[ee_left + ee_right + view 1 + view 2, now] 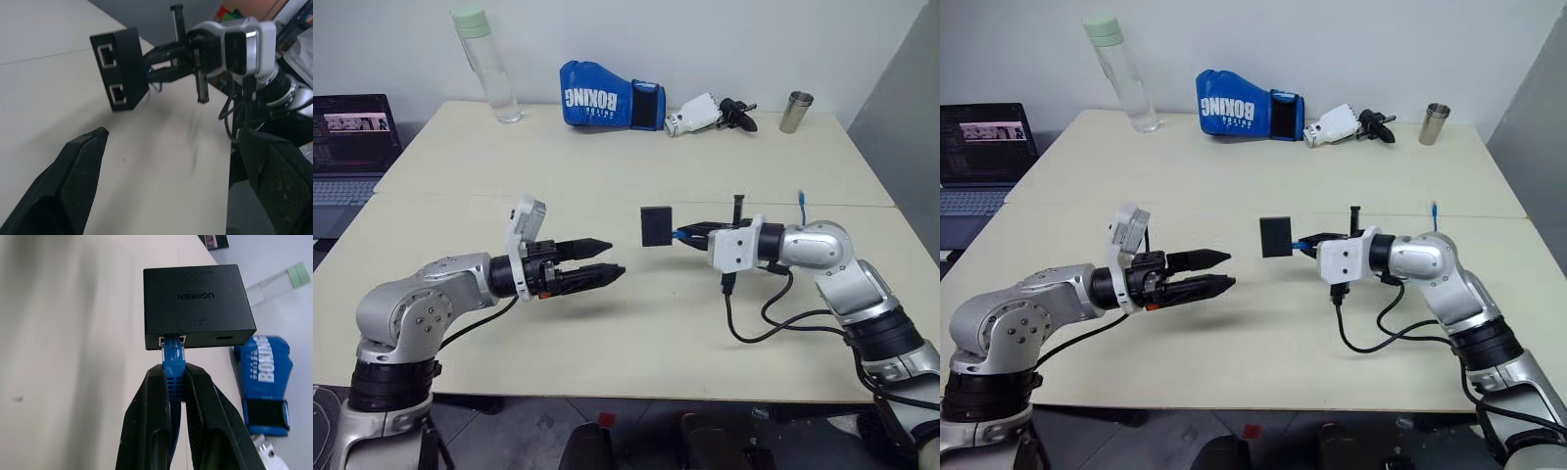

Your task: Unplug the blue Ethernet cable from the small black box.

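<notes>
My right gripper is shut on the blue Ethernet cable just behind its plug. The plug sits in a port of the small black box, which hangs off the cable above the table, held by nothing else. In the left eye view the box floats mid-table in front of the right gripper, and the cable's free end sticks up behind that arm. My left gripper is open, points toward the box and stops a short gap from it. In the left wrist view the box faces it with two empty ports.
Along the table's far edge stand a clear bottle, a blue boxing glove, a black-and-white gadget and a metal cup. A laptop sits off to the left. A black cable loops on the table below my right wrist.
</notes>
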Available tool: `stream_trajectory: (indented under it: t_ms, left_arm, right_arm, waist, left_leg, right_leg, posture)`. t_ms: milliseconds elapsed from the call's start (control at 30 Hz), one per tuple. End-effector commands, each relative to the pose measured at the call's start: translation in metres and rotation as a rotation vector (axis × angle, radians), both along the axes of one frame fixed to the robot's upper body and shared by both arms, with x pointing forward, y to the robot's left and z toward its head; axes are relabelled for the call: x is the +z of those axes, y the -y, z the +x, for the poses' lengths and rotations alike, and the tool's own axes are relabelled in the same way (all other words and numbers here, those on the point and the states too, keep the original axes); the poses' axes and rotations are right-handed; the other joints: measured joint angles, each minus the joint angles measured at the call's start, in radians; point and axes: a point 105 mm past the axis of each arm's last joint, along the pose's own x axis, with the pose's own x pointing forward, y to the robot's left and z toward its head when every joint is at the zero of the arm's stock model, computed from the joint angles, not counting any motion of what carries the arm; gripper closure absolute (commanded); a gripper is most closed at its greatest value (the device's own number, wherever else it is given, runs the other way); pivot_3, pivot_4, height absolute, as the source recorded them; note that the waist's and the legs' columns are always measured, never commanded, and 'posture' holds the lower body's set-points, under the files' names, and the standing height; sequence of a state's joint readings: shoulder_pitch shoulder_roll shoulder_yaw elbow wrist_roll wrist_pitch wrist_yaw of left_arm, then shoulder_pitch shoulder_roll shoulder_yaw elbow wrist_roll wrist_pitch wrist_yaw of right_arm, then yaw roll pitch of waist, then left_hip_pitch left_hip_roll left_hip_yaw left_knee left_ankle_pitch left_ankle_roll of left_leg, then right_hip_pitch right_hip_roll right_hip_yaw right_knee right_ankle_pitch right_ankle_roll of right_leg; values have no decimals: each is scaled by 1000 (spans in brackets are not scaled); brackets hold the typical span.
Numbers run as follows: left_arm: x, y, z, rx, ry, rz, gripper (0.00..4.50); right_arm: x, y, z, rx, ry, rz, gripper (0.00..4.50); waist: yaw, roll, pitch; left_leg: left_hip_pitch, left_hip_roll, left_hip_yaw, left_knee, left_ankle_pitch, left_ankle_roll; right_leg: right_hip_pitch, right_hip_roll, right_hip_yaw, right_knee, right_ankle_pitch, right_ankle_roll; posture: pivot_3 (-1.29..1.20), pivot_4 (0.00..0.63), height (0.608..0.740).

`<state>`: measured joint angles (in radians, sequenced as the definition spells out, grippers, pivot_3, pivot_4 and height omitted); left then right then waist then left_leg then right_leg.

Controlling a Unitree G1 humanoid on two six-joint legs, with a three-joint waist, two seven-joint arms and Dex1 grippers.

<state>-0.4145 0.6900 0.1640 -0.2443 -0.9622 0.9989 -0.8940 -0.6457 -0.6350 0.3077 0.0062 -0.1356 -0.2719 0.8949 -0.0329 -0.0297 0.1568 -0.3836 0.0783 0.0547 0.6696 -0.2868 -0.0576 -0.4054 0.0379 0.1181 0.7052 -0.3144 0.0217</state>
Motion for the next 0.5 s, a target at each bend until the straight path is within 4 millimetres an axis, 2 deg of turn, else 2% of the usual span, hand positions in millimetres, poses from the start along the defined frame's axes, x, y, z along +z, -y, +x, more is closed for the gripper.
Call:
stream_trajectory:
  t_ms: [33, 267, 500]
  left_arm:
    - [11, -1, 5, 29, 12, -56, 0]
    - [9, 4, 21, 77, 1, -99, 0]
    - [9, 6, 22, 56, -10, -120, 0]
  right_arm:
    - [17, -15, -10, 71, 59, 14, 4367]
    - [19, -25, -13, 92, 43, 44, 4367]
    - [19, -28, -17, 99, 28, 60, 4367]
  waist:
    - [0, 0, 0]
    - [-1, 0, 0]
    - [-1, 0, 0]
  left_leg:
    - [0, 0, -1, 1, 0, 0]
    - [0, 0, -1, 8, -2, 3]
    - [0, 0, -1, 10, -2, 3]
  right_leg:
    - [0, 0, 0, 1, 0, 0]
    - [0, 1, 0, 10, 0, -1]
    - [0, 2, 0, 11, 0, -1]
  posture:
    - [0, 150, 740]
    - [0, 150, 740]
    - [0, 150, 740]
